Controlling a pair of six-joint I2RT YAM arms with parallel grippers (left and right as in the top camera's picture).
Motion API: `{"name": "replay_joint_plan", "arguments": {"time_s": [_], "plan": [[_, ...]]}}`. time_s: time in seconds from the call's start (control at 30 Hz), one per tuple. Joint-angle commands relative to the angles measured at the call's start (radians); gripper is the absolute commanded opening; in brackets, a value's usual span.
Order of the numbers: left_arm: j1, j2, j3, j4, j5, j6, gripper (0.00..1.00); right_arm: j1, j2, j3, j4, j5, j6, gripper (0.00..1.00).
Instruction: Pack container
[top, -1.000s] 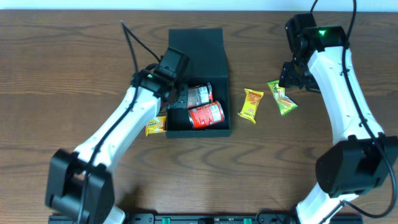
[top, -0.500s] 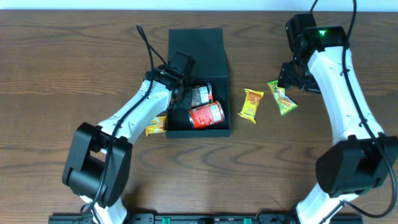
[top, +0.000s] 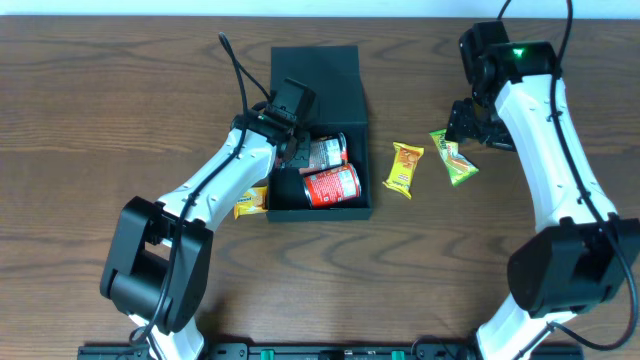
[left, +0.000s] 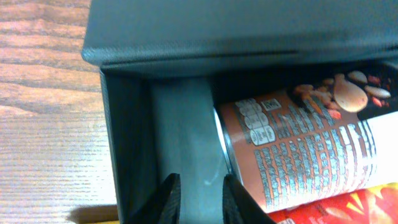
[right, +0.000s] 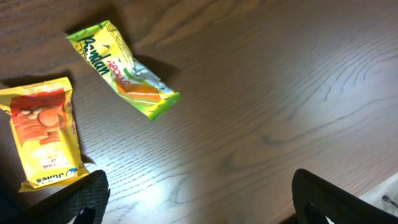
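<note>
From the overhead view, your left claw (top: 295, 150) is dipped into the container (top: 318, 85), right at its left wall. The dark can (top: 325, 152) is just to the claw's right and the red can (top: 332, 184) lies in front of that one. Both lie on their sides, I'd guess so the flap lid can fold down over them. A yellow packet (top: 250, 200) sits outside the box wall, on the arm's side of the claw. Your right claw (top: 470, 125) hovers just beside the green packet (top: 453, 157), with another yellow snack (top: 404, 167) a bit further out toward the box.

In the left wrist view, the left claw's fingers (left: 169, 193) are parted a little with nothing between them, just bare box floor. The dark can's end is just beside the right finger. Looks to me like the claw is pushing that can to the right.

In the right wrist view, the right claw is spread wide and empty above the table (right: 261, 93). The green packet is ahead and left of it, and the yellow one sits by the left finger (right: 81, 199). You're probably lined up for one of those.
</note>
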Motion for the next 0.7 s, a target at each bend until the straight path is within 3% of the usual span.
{"name": "replay_joint_plan", "arguments": {"time_s": [0.0, 0.1, 0.37, 0.67], "plan": [[0.0, 0.017, 0.004, 0.012, -0.028, 0.002, 0.29, 0.0, -0.018, 0.016, 0.0, 0.003, -0.013, 0.93], [0.0, 0.017, 0.004, 0.024, -0.028, 0.002, 0.36, 0.0, -0.018, 0.016, 0.0, 0.003, -0.013, 0.93], [0.0, 0.017, 0.004, 0.043, -0.019, -0.003, 0.43, 0.0, -0.018, 0.016, 0.0, 0.003, -0.012, 0.92], [0.0, 0.017, 0.004, 0.048, 0.035, -0.022, 0.46, 0.0, -0.018, 0.016, 0.007, 0.003, -0.012, 0.92]]}}
